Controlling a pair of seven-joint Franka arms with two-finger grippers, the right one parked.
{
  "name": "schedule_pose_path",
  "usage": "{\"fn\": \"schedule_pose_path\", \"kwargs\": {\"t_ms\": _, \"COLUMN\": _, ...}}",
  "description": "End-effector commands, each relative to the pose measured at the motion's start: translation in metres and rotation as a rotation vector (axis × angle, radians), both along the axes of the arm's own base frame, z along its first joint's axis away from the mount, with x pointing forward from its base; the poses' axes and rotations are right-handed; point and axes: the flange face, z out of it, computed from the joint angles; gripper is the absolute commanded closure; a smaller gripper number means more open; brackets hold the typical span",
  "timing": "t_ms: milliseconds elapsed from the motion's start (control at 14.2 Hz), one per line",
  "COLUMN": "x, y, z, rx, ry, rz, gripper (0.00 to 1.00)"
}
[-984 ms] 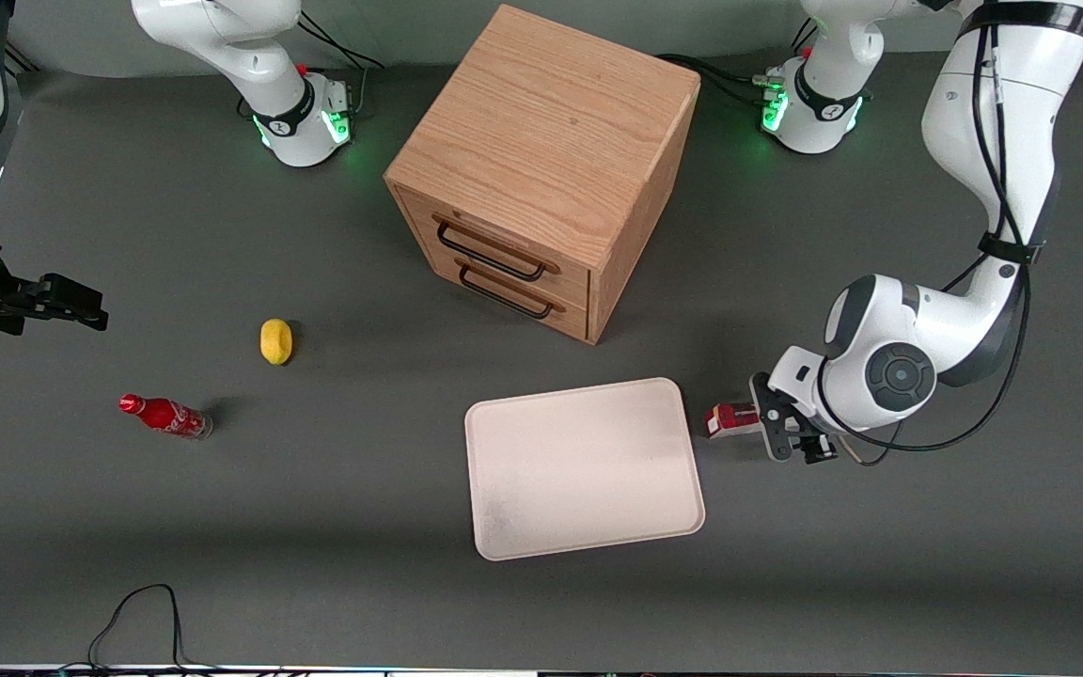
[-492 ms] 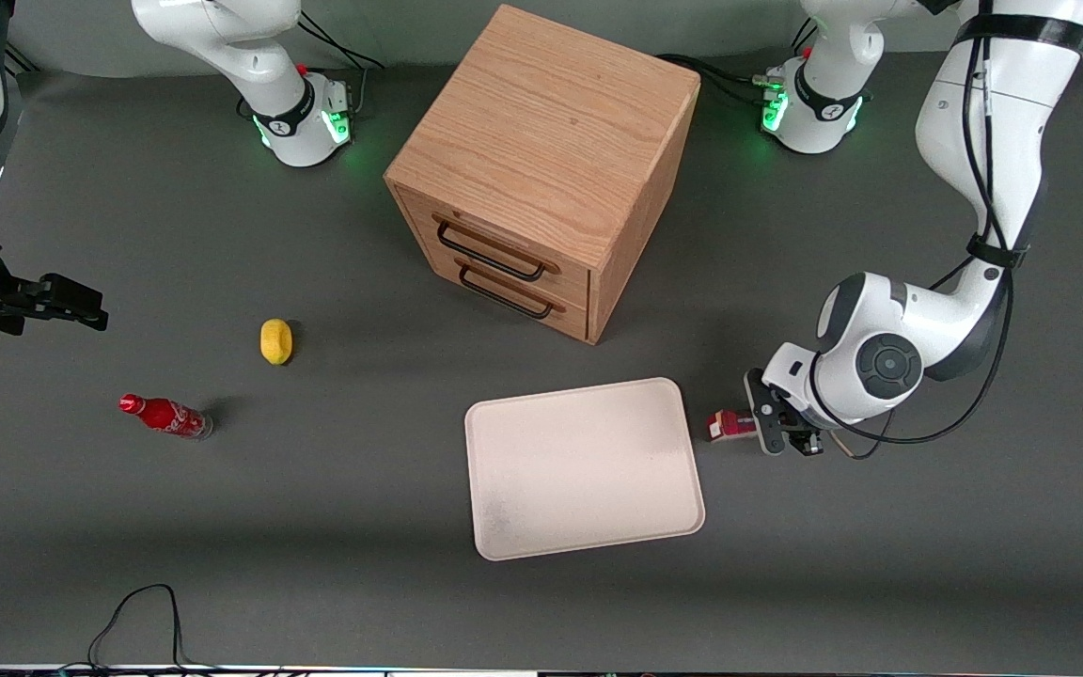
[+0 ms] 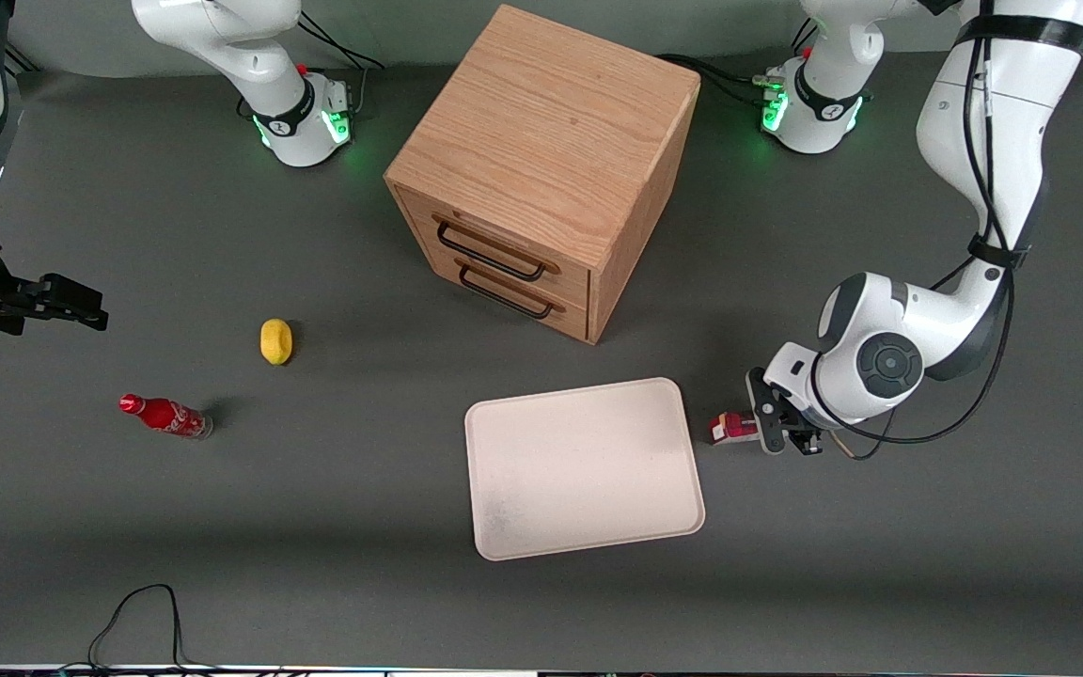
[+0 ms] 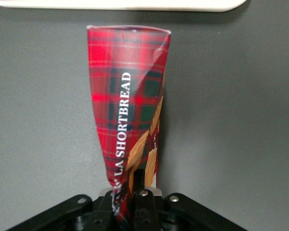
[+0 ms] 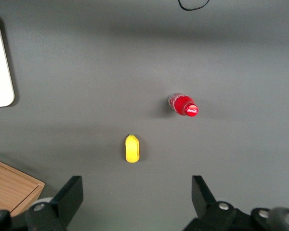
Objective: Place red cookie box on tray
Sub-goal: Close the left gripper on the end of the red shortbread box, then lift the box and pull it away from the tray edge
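Note:
The red cookie box (image 3: pixel 732 428) shows only its end in the front view, beside the tray (image 3: pixel 585 467) toward the working arm's end of the table. In the left wrist view the box (image 4: pixel 127 115) is red tartan with the words "LA SHORTBREAD" and brown-orange snack pictures. It is squeezed narrow where my left gripper (image 4: pixel 137 192) is shut on it. The gripper (image 3: pixel 772 425) hangs a short gap from the tray's rim (image 4: pixel 135 6), and the box points toward that rim. Most of the box is hidden under the wrist in the front view.
A wooden drawer cabinet (image 3: pixel 541 169) stands farther from the front camera than the tray. A yellow lemon (image 3: pixel 275 340) and a small red cola bottle (image 3: pixel 165 417) lie toward the parked arm's end. A black cable (image 3: pixel 142 611) lies at the table's near edge.
The wrist turned and shifted slightly toward the tray between one second ago and half a second ago, covering more of the box. Since then it has barely moved. The gripper has closed on the box.

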Motion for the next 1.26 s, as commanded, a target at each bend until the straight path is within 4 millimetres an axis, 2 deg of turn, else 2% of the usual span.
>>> {"fn": "schedule_pose_path", "kwargs": {"t_ms": 0, "x": -0.003, "y": 0.004, "z": 0.03, "rx": 0.023, "ry": 0.004, "rz": -0.012, "gripper": 1.0}}
{"fn": "schedule_pose_path", "kwargs": {"t_ms": 70, "x": -0.002, "y": 0.006, "z": 0.049, "rx": 0.04, "ry": 0.016, "rz": -0.013, "gripper": 1.0}}
{"fn": "schedule_pose_path", "kwargs": {"t_ms": 281, "x": -0.01, "y": 0.012, "z": 0.132, "rx": 0.072, "ry": 0.095, "rz": 0.019, "gripper": 1.0}}
{"fn": "schedule_pose_path", "kwargs": {"t_ms": 492, "x": -0.012, "y": 0.02, "z": 0.238, "rx": 0.058, "ry": 0.158, "rz": -0.001, "gripper": 1.0}}
{"fn": "schedule_pose_path", "kwargs": {"t_ms": 562, "x": -0.012, "y": 0.025, "z": 0.27, "rx": 0.042, "ry": 0.189, "rz": -0.019, "gripper": 1.0}}
{"fn": "schedule_pose_path", "kwargs": {"t_ms": 632, "x": -0.013, "y": 0.04, "z": 0.297, "rx": -0.006, "ry": 0.208, "rz": -0.01, "gripper": 1.0}}
{"fn": "schedule_pose_path", "kwargs": {"t_ms": 703, "x": -0.014, "y": 0.057, "z": 0.315, "rx": -0.038, "ry": 0.215, "rz": 0.013, "gripper": 1.0}}
{"fn": "schedule_pose_path", "kwargs": {"t_ms": 773, "x": -0.014, "y": 0.07, "z": 0.327, "rx": -0.051, "ry": 0.214, "rz": 0.028, "gripper": 1.0}}
{"fn": "schedule_pose_path", "kwargs": {"t_ms": 843, "x": -0.015, "y": 0.076, "z": 0.332, "rx": -0.053, "ry": 0.217, "rz": 0.017, "gripper": 1.0}}
{"fn": "schedule_pose_path", "kwargs": {"t_ms": 984, "x": -0.014, "y": 0.083, "z": 0.333, "rx": -0.063, "ry": 0.213, "rz": -0.007, "gripper": 1.0}}
{"fn": "schedule_pose_path", "kwargs": {"t_ms": 1195, "x": -0.014, "y": 0.068, "z": 0.338, "rx": -0.093, "ry": 0.2, "rz": 0.019, "gripper": 1.0}}
